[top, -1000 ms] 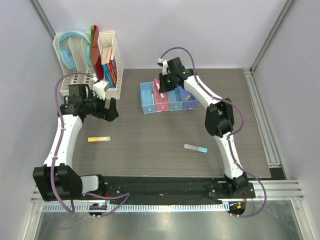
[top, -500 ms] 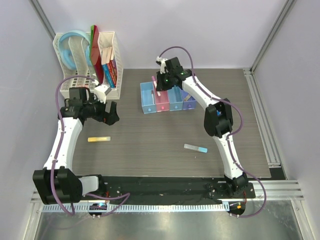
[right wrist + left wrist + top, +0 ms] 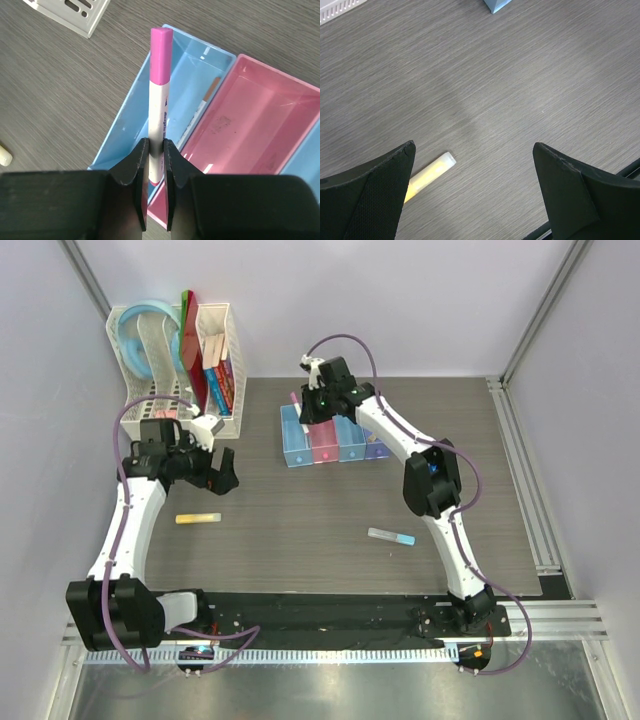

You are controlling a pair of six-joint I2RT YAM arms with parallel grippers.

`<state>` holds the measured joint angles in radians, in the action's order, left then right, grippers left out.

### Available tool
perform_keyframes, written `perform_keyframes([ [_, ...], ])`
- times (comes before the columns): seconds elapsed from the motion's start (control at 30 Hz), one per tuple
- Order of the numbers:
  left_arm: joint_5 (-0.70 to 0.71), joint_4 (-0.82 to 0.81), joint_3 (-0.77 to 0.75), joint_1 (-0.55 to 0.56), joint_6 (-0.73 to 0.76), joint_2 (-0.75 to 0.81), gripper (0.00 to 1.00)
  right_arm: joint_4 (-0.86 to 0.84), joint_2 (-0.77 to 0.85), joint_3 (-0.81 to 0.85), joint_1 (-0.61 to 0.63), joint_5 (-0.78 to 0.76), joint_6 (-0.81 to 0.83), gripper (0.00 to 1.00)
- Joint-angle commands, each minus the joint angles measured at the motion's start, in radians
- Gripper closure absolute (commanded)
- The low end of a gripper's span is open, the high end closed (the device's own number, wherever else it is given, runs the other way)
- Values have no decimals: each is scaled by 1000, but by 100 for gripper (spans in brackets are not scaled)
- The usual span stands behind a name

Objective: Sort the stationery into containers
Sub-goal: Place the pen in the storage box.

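Above the leftmost light-blue bin [image 3: 124,112], right end effector [image 3: 156,150] grasping pink-capped pen [image 3: 160,85], left end effector [image 3: 474,146] released

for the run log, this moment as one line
right jaws shut on pink-capped pen at leftmost blue bin | left jaws open near yellow piece | grey stick unsorted

The left end effector [image 3: 474,146] hung with its jaws spread wide above the grey wood-grain tabletop [image 3: 530,75], its two black fingers [image 3: 367,200] filling the lower corners. An orange-yellow piece [image 3: 429,171] with a pale end lay flat on the tabletop, just beside one finger's inner edge and partly hidden behind it. Well above that piece, at the top edge, showed a corner of a light-blue bin [image 3: 496,5]. Up and left of the piece was a sliver of a white mesh rack [image 3: 337,9].
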<state>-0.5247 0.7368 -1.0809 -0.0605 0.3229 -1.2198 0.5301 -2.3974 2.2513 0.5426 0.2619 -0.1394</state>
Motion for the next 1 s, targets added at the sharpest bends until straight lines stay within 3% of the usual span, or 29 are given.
perform_keyframes([
  [0.0,-18,-13,12,-5,11,29,0,-59,-8,10,16,17,-35,99],
  [0.97,25,-4,42,-5,41,71,0,-90,-55,-29,25,-6,-52,99],
])
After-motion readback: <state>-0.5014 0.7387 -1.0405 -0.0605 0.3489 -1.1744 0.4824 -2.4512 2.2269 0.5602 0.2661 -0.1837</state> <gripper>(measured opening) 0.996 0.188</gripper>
